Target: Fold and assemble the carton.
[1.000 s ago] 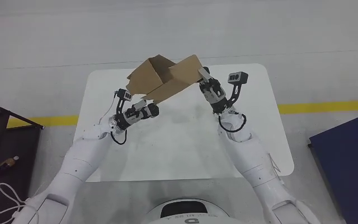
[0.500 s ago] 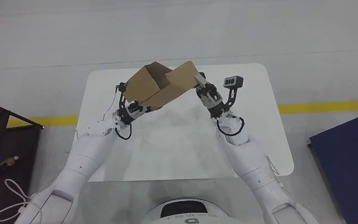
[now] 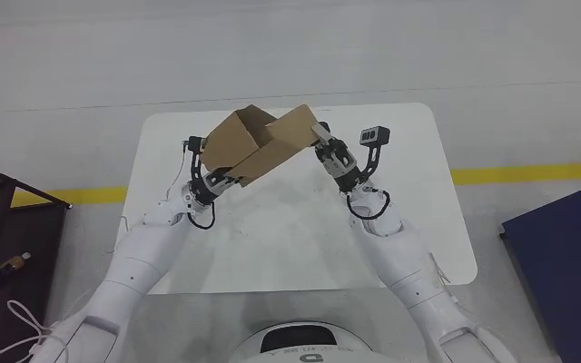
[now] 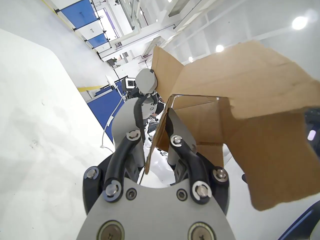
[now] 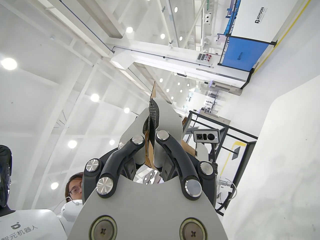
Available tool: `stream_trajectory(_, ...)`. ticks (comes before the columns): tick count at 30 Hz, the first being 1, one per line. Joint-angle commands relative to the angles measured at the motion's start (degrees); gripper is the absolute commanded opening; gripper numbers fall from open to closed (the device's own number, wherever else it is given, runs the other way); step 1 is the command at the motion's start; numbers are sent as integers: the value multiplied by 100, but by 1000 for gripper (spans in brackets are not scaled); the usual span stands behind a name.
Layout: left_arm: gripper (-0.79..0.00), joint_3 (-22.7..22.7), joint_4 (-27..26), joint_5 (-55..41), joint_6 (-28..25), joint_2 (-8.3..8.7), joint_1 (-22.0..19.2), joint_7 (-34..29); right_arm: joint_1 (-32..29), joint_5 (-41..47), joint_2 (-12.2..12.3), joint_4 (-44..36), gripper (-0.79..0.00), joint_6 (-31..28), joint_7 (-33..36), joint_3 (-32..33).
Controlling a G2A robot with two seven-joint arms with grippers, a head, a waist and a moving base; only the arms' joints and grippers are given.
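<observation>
Carton point(image 3: 263, 141) hangs half-open above the far side of the worktop point(image 3: 300, 245), my left end effector point(image 4: 161, 124) open around its near-left wall and my right end effector point(image 5: 151, 118) pinching its right flap, likely so I can square it up.

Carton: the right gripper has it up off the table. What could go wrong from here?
1. The left gripper is still open around a panel and the right gripper pinches only a thin panel edge of the carton; pulling on it could tear it or let it slip free.
2. It hangs near the far edge of the table, so a drop might land off it.
3. A loose flap hangs open and could snag.
</observation>
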Motion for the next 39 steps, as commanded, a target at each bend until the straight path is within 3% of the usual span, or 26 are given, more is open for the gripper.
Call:
stream_trajectory(1, -785, -46, 18, 179, -82, 15, 3, 84, -13, -15, 0, -8, -785, 23, 26, -9)
stream_trajectory(2, -785, -74, 30, 343, -149, 27, -4, 151, -22, -40, 3, -12, -763, 43, 47, -11)
stream_trajectory(3, -785, -107, 48, 515, -229, 40, -6, 231, -33, -67, 6, -20, -610, 59, 72, -10)
stream_trajectory(4, -785, -136, 59, 621, -305, 50, 7, 307, -47, -94, 10, -26, -409, 81, 101, -9)
stream_trajectory(5, -785, -165, 56, 641, -355, 56, 25, 357, -61, -126, 15, -35, -92, 95, 134, -6)
stream_trajectory(6, -785, -200, 54, 661, -392, 65, 33, 394, -78, -151, 20, -43, 0, 112, 161, -3)
stream_trajectory(15, -785, -674, 14, 1568, -773, 256, 153, 775, -225, -78, 78, -174, 0, -24, 53, 349)
stream_trajectory(22, -785, -1215, -182, 2058, -862, 457, 465, 978, -481, 669, 107, -631, 0, -168, 254, 517)
stream_trajectory(33, -785, -1287, -226, 2088, -806, 475, 513, 1047, -481, 669, 107, -631, 0, -168, 254, 517)
stream_trajectory(39, -785, -1726, -728, 4389, -905, 513, 776, 2031, -420, 985, 97, -720, 0, 218, 859, 242)
